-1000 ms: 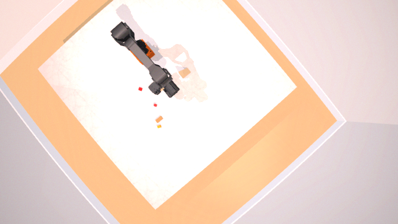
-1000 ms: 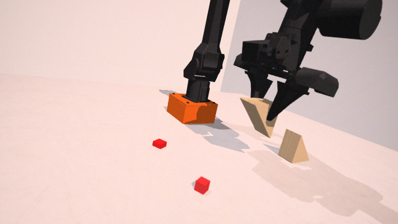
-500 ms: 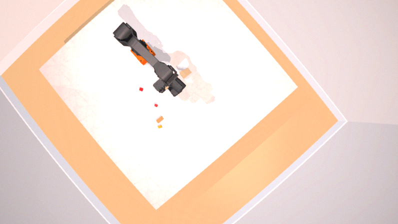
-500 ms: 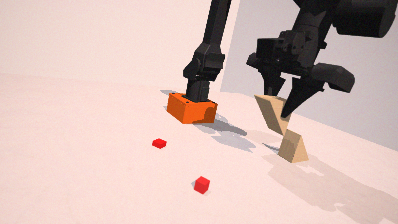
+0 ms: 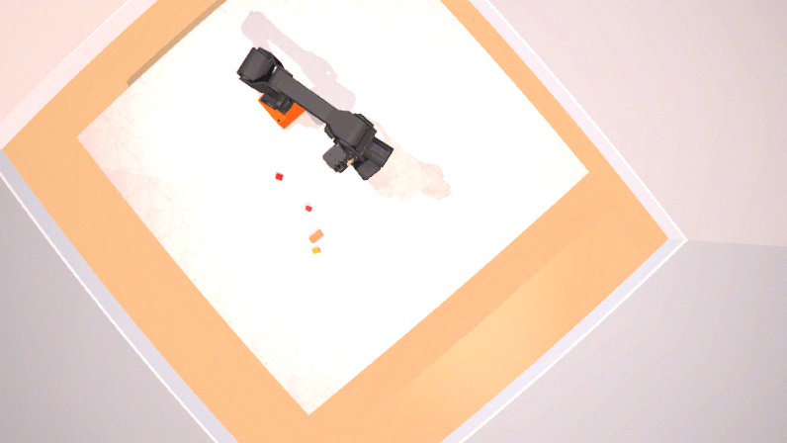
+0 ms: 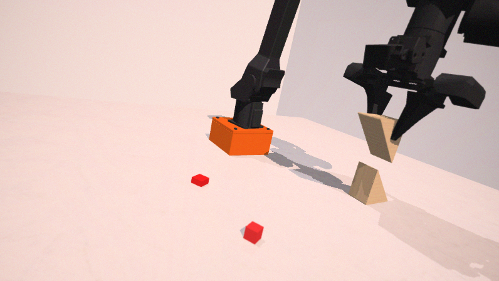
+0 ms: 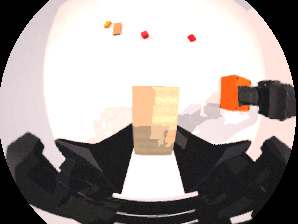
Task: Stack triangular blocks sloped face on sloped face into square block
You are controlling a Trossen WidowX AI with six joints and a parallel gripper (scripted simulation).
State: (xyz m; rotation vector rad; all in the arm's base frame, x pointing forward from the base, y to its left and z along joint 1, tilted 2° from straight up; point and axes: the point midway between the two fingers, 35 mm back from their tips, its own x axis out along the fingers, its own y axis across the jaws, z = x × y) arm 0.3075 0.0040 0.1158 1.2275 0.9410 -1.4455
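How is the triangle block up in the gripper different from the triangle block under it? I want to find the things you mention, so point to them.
The held block (image 6: 377, 136) is off the table, while the lower block (image 6: 363, 183) rests on it. The held block's narrow edge points down; the lower block's points up. The gripper (image 6: 385, 123) grips the held block, but not the lower block. Both are light tan.

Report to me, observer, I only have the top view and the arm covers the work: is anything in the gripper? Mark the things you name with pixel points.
Observer: Yes, the gripper (image 5: 345, 162) (image 6: 383, 126) (image 7: 153, 124) is shut on a triangular block, the upper block (image 6: 378, 137) (image 7: 157, 142).
Operator: Has it met the other one?
Observer: No, the exterior view shows a gap between it and the lower block (image 6: 366, 184).
Operator: How does that lower one sit?
Observer: It stands on the table (image 6: 105, 226), wide side down, narrow edge up.
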